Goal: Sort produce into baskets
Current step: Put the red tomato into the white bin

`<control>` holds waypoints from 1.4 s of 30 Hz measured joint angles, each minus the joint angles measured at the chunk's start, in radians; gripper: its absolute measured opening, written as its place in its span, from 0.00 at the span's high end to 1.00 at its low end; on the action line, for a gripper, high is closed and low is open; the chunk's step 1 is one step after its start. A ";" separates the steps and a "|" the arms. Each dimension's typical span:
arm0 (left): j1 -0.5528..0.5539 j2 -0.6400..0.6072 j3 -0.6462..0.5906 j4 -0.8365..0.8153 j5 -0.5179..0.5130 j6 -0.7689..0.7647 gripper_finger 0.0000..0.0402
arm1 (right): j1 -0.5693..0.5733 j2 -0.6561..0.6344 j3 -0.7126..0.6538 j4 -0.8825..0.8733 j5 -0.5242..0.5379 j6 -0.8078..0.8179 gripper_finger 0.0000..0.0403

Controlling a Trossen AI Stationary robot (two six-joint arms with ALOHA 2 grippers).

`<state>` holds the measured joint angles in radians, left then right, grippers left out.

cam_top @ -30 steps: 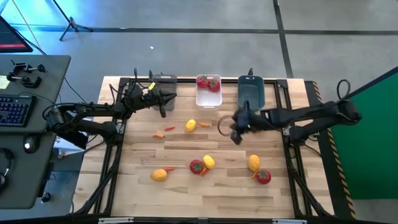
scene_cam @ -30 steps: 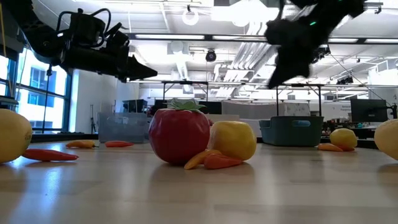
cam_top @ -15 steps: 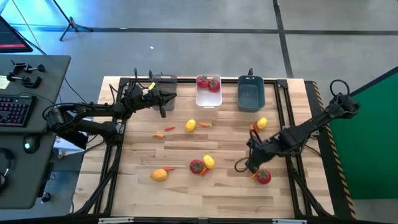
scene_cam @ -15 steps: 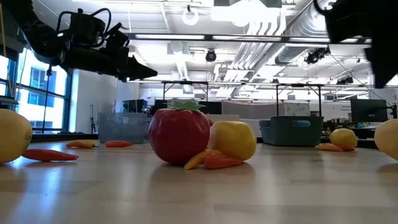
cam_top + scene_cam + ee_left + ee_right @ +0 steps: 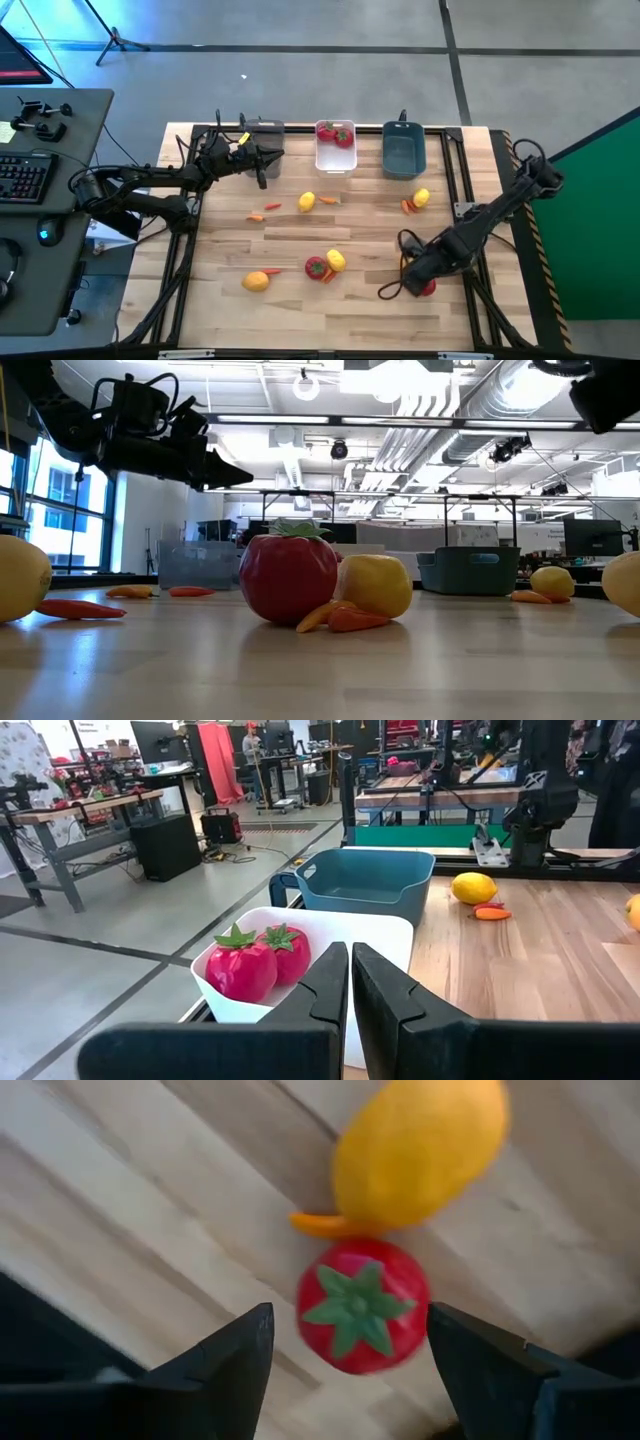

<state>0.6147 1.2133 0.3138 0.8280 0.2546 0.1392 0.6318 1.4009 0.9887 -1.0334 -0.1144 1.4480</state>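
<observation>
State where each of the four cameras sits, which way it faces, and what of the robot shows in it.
High: above the table, straight down; both arms, left hand by the bins.
Low: table height, level across; left hand overhead.
Left wrist: behind shut fingers, facing the white bin and teal bin.
Right wrist: looking down between open fingers at a tomato and lemon.
Shared: that tomato also shows from above, beside the right hand.
</observation>
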 joint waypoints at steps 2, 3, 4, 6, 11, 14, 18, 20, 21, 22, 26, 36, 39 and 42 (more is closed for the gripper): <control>0.000 0.000 0.000 0.000 0.000 -0.004 0.99 | 0.000 0.055 0.059 -0.053 -0.001 -0.040 0.37; 0.000 0.000 0.000 0.000 0.000 -0.004 0.99 | 0.000 0.083 0.081 -0.060 -0.006 -0.058 0.37; 0.000 0.000 0.000 0.000 0.000 -0.004 0.99 | 0.000 0.112 0.099 -0.059 -0.014 -0.075 0.37; 0.000 0.000 0.000 0.000 0.000 -0.004 0.99 | -0.001 0.166 0.129 -0.060 -0.036 -0.113 0.36; 0.000 0.000 0.000 0.000 0.000 -0.005 0.99 | -0.013 0.280 0.151 -0.083 -0.143 -0.170 0.33; 0.000 0.000 0.000 0.000 0.000 -0.008 0.99 | -0.021 0.314 0.151 -0.117 -0.178 -0.194 0.30; 0.000 0.000 0.000 0.000 0.001 -0.011 0.99 | -0.023 0.311 0.151 -0.140 -0.183 -0.172 0.27; -0.001 0.000 0.000 0.000 0.002 -0.016 0.99 | -0.022 0.306 0.151 -0.140 -0.184 -0.163 0.26; -0.002 0.000 0.000 0.000 0.002 -0.016 0.99 | -0.019 0.306 0.152 -0.144 -0.188 -0.157 0.26; -0.002 0.000 0.000 0.000 0.002 -0.018 0.99 | -0.014 0.306 0.152 -0.149 -0.194 -0.154 0.26; -0.001 0.000 0.000 0.000 0.002 -0.024 0.99 | 0.009 0.306 0.152 -0.149 -0.207 -0.154 0.25; -0.001 0.000 0.000 0.000 0.002 -0.024 0.99 | 0.026 0.306 0.152 -0.104 -0.248 -0.142 0.25; -0.001 0.000 0.000 0.000 0.002 -0.024 0.99 | 0.026 0.306 0.152 -0.097 -0.264 -0.141 0.25; -0.001 0.000 0.000 0.000 0.002 -0.024 0.99 | 0.029 0.306 0.152 -0.086 -0.286 -0.135 0.25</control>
<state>0.6136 1.2133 0.3138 0.8276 0.2562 0.1157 0.6610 1.7073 1.1404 -1.1191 -0.4007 1.3134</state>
